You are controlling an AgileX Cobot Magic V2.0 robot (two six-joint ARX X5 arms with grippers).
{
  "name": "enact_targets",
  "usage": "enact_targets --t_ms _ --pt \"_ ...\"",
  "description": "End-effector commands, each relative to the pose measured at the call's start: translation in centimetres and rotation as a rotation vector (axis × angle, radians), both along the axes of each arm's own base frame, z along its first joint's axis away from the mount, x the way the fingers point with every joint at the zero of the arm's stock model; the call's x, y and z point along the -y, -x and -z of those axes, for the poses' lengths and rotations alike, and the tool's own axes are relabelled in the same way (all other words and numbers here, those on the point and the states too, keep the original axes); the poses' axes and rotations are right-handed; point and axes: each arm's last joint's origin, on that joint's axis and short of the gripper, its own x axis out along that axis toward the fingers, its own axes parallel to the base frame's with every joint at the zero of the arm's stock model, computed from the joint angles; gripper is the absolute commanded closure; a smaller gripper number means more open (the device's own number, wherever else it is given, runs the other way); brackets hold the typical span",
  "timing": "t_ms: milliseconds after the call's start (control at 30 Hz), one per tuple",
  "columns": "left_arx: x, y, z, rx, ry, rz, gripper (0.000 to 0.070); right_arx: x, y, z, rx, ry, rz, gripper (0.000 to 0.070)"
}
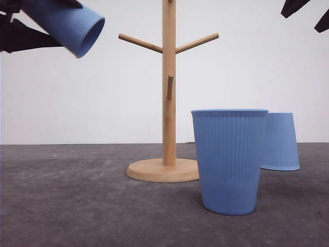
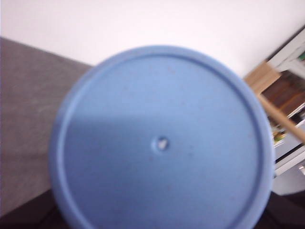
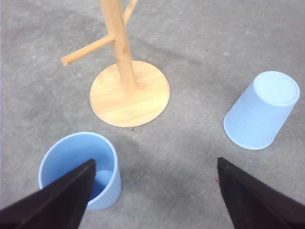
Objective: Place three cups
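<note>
- Cups, three light-blue ribbed tapered tumblers without handles: one is held in the air, two sit on the grey surface (image 1: 61, 206).
- Held cup (image 1: 67, 23): in the front view it is high at the left, tilted, its open mouth facing right and slightly down toward the wooden cup tree (image 1: 168, 82). It is apart from the tree's left peg (image 1: 140, 43).
- Left wrist view: the held cup's flat base (image 2: 162, 143) with a small centre dot faces the camera, blurred; a wooden peg (image 2: 281, 121) appears beside it.
- Left claw (image 1: 23, 31): dark parts are at the held cup's closed end; it grips that cup, though the fingertips themselves are hidden.
- Upright cup (image 1: 230, 160): stands mouth up on the surface, nearest the front camera, just right of the tree's round wooden base (image 1: 162, 171). The right wrist view looks into its open mouth (image 3: 81, 167).
- Inverted cup (image 1: 280, 141): stands mouth down, base up, behind and right of the upright cup; the upright cup partly hides it in the front view. In the right wrist view (image 3: 262, 109) it is well apart from the upright cup and the tree base (image 3: 129, 93).
- Right claw (image 3: 155, 200): dark fingers (image 3: 62, 200) are spread wide with nothing between them, held above the surface.
</note>
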Motion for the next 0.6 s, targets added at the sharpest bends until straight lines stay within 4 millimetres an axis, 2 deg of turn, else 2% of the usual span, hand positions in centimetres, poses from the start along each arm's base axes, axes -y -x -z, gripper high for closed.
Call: enact_targets --t_ms 0,233,567 --pt "0.4 -0.6 0.0 -0.012 0.042 0.019 0.03 -0.1 -0.1 -0.5 0.018 -0.008 -0.003 0.0184" --pt "2.2 -2.4 1.2 0.006 0.079 0.087 0.03 -0.1 -0.1 -0.5 0.019 -0.007 -0.004 0.0184" --pt "4.7 -3.7 3.3 -0.021 0.094 0.142 0.0302 -0.1 -0.1 -0.5 0.02 -0.007 -0.004 0.0184"
